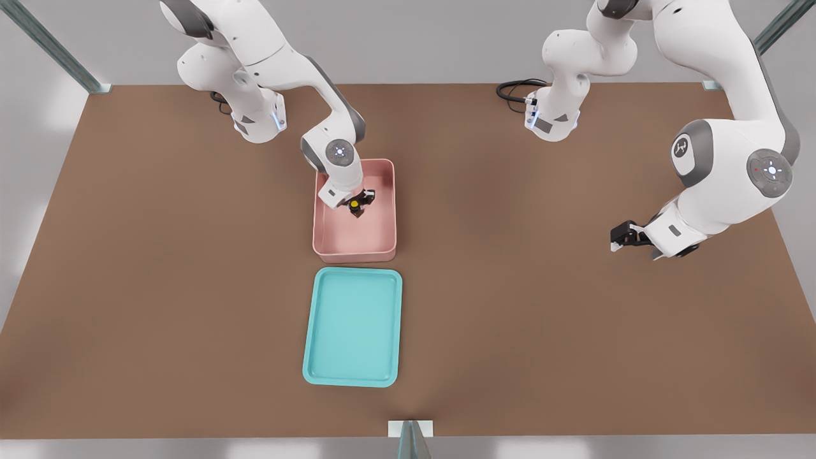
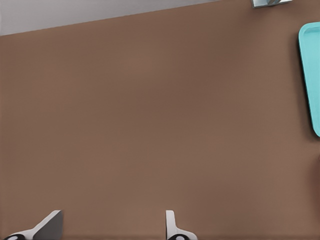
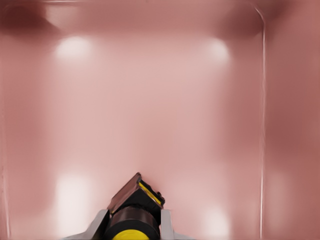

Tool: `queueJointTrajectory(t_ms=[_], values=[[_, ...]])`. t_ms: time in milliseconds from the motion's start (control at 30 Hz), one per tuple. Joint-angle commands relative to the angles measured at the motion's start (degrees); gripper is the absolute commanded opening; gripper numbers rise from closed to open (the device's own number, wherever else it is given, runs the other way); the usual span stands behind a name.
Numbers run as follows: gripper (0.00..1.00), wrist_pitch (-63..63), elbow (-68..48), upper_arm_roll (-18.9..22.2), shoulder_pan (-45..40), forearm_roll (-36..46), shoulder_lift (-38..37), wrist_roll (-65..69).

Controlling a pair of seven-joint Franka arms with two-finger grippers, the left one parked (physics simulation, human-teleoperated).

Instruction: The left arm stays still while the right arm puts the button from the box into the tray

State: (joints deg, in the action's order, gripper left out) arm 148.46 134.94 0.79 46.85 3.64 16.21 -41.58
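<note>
The pale pink box point(image 1: 357, 245) stands mid-table, and the teal tray point(image 1: 352, 328) lies empty just in front of it. My working arm comes in from the front view's left and reaches down into the box. Its gripper point(image 1: 357, 205) is shut on the button point(image 1: 354, 205), a yellow cap on a dark block. In the right wrist view the button point(image 3: 131, 215) sits pinched between the two fingers point(image 3: 99, 225), above the pink box floor point(image 3: 150, 110). A strip of the tray point(image 2: 311, 75) also shows in the left wrist view.
The parked arm's gripper point(image 1: 628, 236) hangs over the brown table point(image 1: 159, 287) at the front view's right. A black cable point(image 1: 513, 89) lies at the table's back edge. A metal post point(image 1: 411, 440) stands at the front edge.
</note>
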Motion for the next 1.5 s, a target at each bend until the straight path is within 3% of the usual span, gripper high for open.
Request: queueJointTrajectory(t_ms=[0, 200, 467, 633, 833, 1000, 1167, 1233, 1300, 1333, 1400, 1467], values=[[0.48, 0.0, 0.0, 0.0, 0.0, 0.0, 0.0, 0.3], [0.44, -7.9, -2.0, 0.3, 0.0, 0.0, -5.5, 1.9], [0.44, -27.4, -19.8, 1.0, -6.8, 0.1, -6.0, 12.7], [0.44, -41.7, -44.0, 0.9, -12.6, 0.0, 5.8, 21.9], [0.44, -46.2, -68.0, 0.7, -16.3, 0.9, 23.3, 30.5], [0.44, -40.6, -76.2, 1.0, -17.4, 0.8, 33.3, 35.5], [0.45, -36.9, -78.5, 1.2, -18.7, 0.5, 36.3, 38.8], [0.60, -36.0, -78.5, 1.4, -18.7, 0.5, 37.0, 39.6], [0.93, -35.4, -78.5, 1.4, -18.7, 0.5, 37.0, 38.7], [1.00, -35.1, -78.5, 1.2, -18.7, 0.5, 37.0, 38.5], [1.00, -37.9, -78.3, 0.5, -18.6, 1.5, 32.5, 36.9], [1.00, -55.5, -78.2, 1.0, -18.3, 3.4, 21.3, 32.5]])
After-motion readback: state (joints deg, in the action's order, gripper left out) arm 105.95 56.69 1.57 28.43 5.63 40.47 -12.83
